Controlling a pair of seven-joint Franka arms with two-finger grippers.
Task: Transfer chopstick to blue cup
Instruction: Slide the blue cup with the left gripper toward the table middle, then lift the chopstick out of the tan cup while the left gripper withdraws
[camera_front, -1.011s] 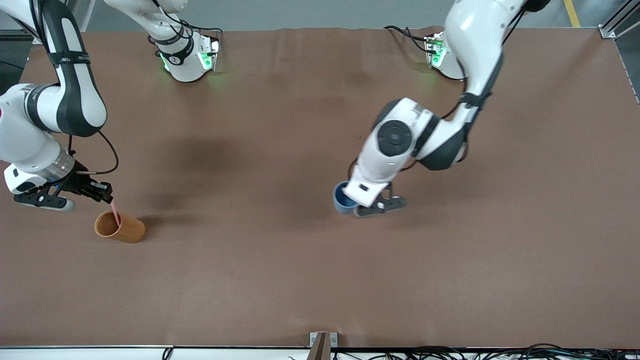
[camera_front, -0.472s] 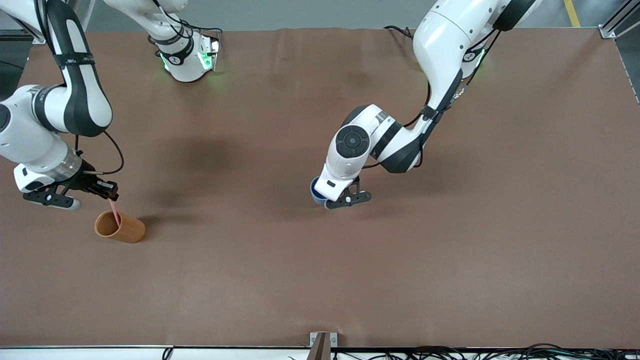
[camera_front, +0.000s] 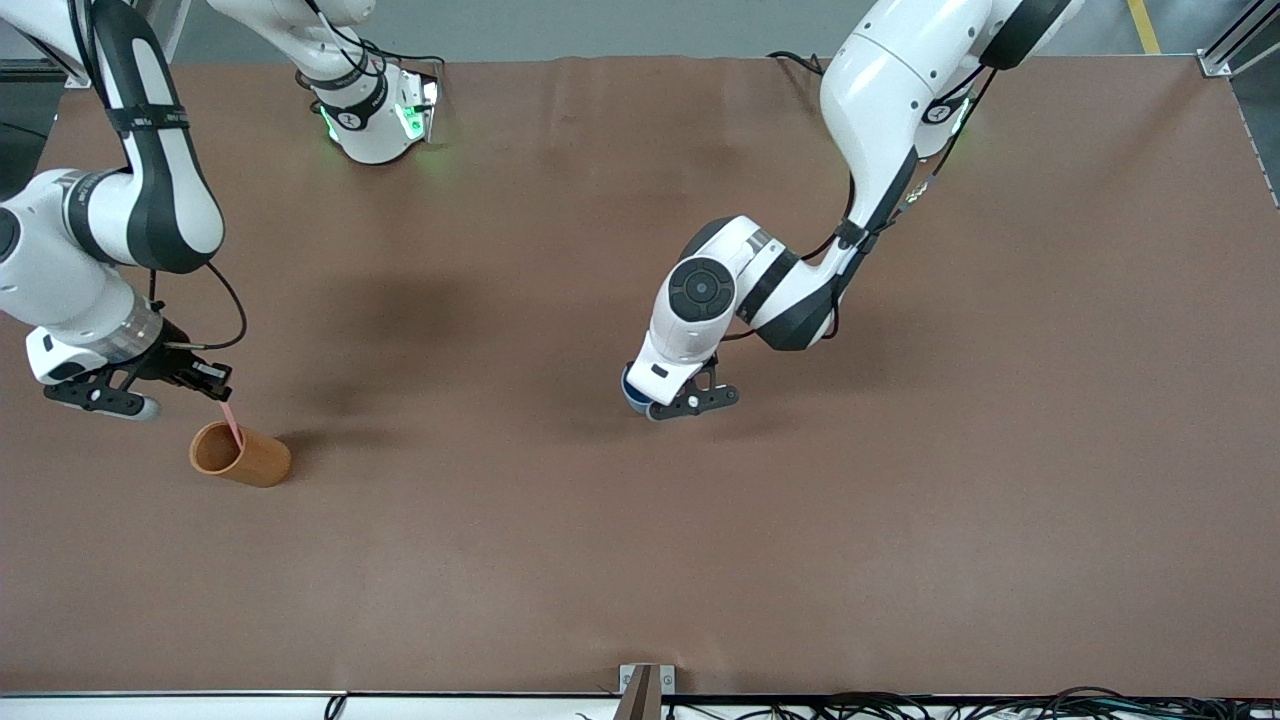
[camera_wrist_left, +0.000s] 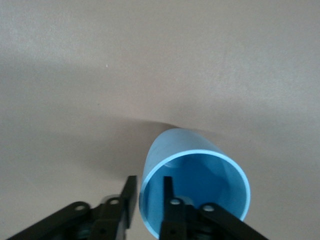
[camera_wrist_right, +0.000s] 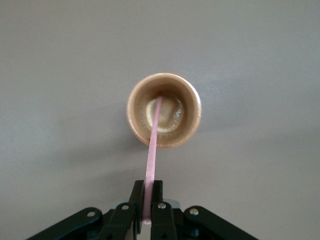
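Note:
The pink chopstick (camera_wrist_right: 152, 155) stands with its lower end inside the orange-brown cup (camera_wrist_right: 135, 120) and its top pinched in my right gripper (camera_wrist_right: 147, 187), which is shut on it just above that cup. In the front view the chopstick (camera_front: 232, 425) slants from the right gripper (camera_front: 213, 384) down into the orange-brown cup (camera_front: 250, 460) near the right arm's end of the table. The blue cup (camera_wrist_left: 200, 170) stands mid-table. My left gripper (camera_wrist_left: 149, 182) straddles its wall, one finger inside and one outside, with small gaps on both sides. In the front view the left gripper (camera_front: 668, 408) hides most of the blue cup (camera_front: 628, 388).
The brown table cover (camera_front: 640, 560) is bare apart from the two cups. Both arm bases stand along the edge farthest from the front camera. A small metal bracket (camera_front: 646, 680) sits at the near edge.
The left arm carried the blue cup toward the right arm's end of the table and its fingers have now parted from the cup's wall. The right gripper shifted slightly above the orange-brown cup.

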